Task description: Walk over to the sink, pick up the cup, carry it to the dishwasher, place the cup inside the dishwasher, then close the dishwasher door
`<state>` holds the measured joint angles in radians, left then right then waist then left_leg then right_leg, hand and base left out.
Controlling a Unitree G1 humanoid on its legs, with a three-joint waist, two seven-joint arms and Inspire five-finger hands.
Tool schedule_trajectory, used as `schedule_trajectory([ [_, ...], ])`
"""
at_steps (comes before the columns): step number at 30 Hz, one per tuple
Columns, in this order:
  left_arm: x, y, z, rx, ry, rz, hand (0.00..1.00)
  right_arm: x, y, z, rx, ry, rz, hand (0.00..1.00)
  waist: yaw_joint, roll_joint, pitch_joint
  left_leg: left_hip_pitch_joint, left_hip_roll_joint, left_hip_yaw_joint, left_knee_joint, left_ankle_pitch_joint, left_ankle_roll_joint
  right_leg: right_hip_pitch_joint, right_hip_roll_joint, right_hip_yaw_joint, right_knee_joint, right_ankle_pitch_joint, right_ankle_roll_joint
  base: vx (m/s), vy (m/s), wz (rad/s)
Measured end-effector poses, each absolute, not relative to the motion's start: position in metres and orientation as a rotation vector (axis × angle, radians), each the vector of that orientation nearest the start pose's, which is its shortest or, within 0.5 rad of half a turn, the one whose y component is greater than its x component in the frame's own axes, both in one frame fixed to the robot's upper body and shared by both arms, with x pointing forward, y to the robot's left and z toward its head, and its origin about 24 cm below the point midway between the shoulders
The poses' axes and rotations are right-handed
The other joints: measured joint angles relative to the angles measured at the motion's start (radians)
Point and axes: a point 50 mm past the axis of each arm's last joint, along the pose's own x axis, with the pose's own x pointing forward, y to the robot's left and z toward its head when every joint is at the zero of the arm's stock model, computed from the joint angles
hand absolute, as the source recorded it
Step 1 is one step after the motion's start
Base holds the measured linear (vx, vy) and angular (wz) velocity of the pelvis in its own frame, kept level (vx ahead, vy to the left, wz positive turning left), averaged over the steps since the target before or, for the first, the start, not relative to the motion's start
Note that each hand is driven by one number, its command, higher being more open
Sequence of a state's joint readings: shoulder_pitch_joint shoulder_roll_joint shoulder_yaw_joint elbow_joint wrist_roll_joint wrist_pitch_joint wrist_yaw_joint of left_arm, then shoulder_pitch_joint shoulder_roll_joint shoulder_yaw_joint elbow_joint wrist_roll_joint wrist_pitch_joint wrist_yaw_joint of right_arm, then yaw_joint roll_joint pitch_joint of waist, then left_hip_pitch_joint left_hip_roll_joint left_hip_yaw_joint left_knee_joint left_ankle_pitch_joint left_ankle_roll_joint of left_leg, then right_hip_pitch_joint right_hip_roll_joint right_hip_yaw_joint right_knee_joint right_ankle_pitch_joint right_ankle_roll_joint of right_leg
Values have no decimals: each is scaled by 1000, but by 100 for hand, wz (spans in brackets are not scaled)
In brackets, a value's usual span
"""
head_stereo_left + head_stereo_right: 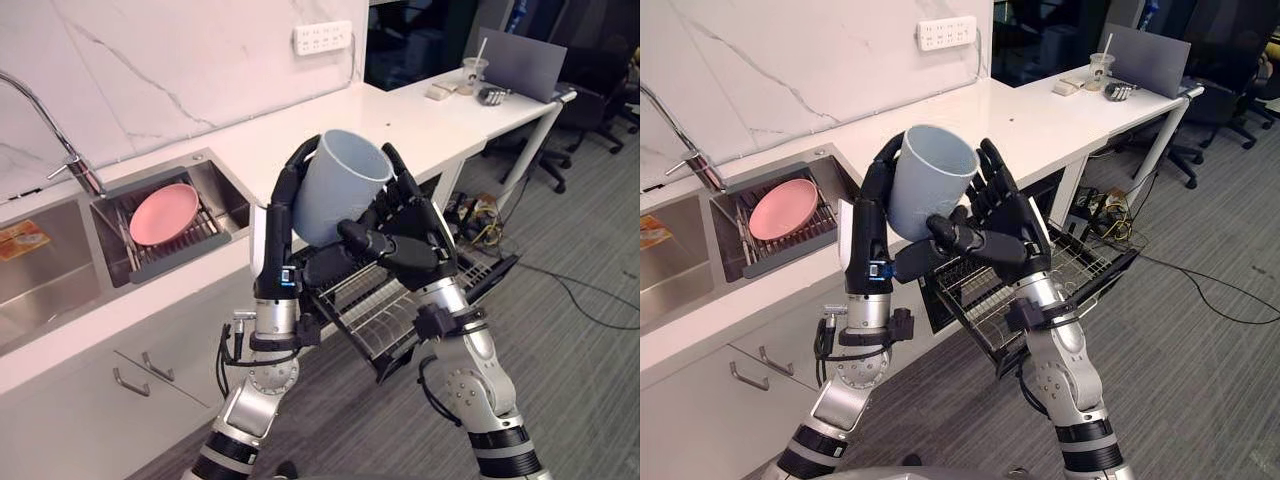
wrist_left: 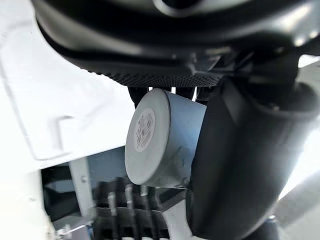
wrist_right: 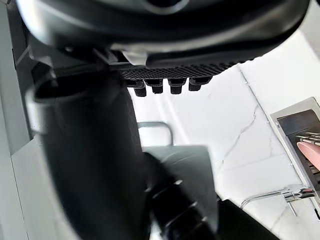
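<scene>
Pale blue cup (image 1: pixel 340 185) tilts between left hand (image 1: pixel 283 225) and right hand (image 1: pixel 412 235), left hand's fingers apparently curled round it.

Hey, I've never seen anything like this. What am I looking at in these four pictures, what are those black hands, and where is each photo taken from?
This is a humanoid robot in a kitchen. The two wide pictures come from cameras in its head, looking down at its own arms. The two dark close-ups come from cameras on its wrists, each looking along its own hand.

The left robot hand holds a pale blue cup, with fingers curled round it, and the right robot hand is open beside it. The cup's labelled base shows in the left wrist picture.

Behind the hands runs a white counter. To the robot's left, a pink plate lies on a drainer in the sink. Below the hands, a dishwasher rack is pulled out.
</scene>
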<state>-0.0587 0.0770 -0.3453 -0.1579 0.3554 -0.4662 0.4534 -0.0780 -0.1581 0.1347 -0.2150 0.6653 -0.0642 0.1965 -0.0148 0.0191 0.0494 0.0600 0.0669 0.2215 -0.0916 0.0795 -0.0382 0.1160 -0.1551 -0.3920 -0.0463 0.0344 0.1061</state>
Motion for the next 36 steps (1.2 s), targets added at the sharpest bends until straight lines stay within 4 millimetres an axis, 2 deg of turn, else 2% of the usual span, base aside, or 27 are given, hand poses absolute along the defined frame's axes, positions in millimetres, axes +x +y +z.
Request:
schedule_trajectory([
  [3,228,85,129,103,-737,-33,0,256,-127,120,493,-330,434,100,1,-1,-20,-4,-1,-5,0,1,0,-1,1,-5,-2,0,0,8,-8,4],
  [6,230,87,128,-6,-687,-81,0,260,-123,126,484,-347,461,100,1,-2,-23,-9,-1,-12,3,4,0,-1,1,-12,-2,0,0,-8,-3,8],
  [10,231,87,128,-62,-665,-111,0,263,-119,133,489,-363,484,100,4,-2,-23,-19,-2,-21,3,9,1,-6,1,-20,-2,1,0,-11,-2,6],
  [27,229,87,120,-52,-618,-129,0,269,-125,137,408,-321,537,100,1,-4,-26,-27,-2,-21,4,10,1,-13,1,-21,-3,2,0,0,0,0],
  [28,229,88,119,-12,-623,-127,0,269,-128,137,390,-311,539,0,1,-4,-26,-28,-2,-21,4,10,1,-14,0,-21,-3,2,0,0,0,0],
  [33,224,86,112,148,-640,-161,0,273,-132,138,321,-287,558,0,-3,-5,-27,-31,-2,-21,4,10,0,-17,1,-20,-4,4,1,0,0,0],
  [36,224,86,112,154,-642,-153,0,274,-133,139,284,-291,562,0,-3,-6,-28,-33,-2,-21,4,11,0,-19,1,-20,-4,4,1,0,0,0],
])
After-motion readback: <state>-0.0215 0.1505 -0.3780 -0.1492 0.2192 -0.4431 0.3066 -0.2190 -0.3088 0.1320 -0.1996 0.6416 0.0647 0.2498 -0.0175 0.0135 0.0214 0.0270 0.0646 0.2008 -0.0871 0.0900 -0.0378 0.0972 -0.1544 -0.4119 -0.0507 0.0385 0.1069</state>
